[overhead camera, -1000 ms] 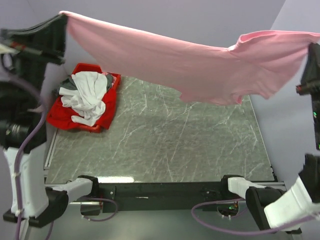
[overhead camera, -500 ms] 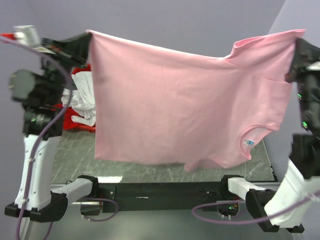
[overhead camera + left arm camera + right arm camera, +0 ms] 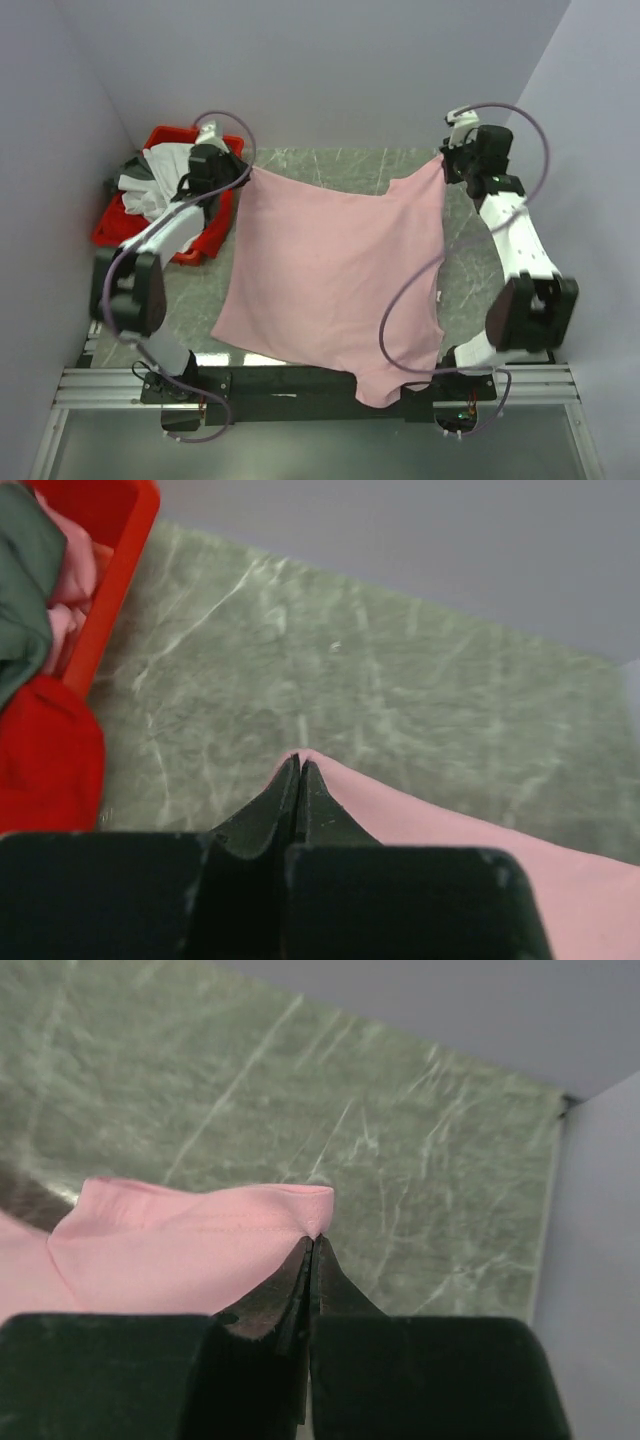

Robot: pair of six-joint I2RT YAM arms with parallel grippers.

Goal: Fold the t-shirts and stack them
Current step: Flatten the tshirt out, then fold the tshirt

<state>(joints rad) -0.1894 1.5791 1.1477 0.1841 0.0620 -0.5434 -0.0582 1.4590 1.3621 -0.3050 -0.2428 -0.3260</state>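
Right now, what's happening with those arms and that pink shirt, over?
Left gripper shut on pink t-shirt, far corner. Right gripper shut on the other. Shirt spread over table, near end past front edge. Red bin off left, not blocking.

The pink t-shirt [image 3: 330, 270] covers the middle of the table [image 3: 190, 300] from 12 to 6 o'clock. Bare marble lies open behind it at 12 and beside it at 8. The red bin [image 3: 108, 228], heaped with white and grey shirts [image 3: 160, 172], blocks 10 o'clock, with the left arm [image 3: 172, 225] lying across it. The right arm [image 3: 520, 240] fills the 3 o'clock strip. Walls [image 3: 300, 70] close 9, 12 and 3.
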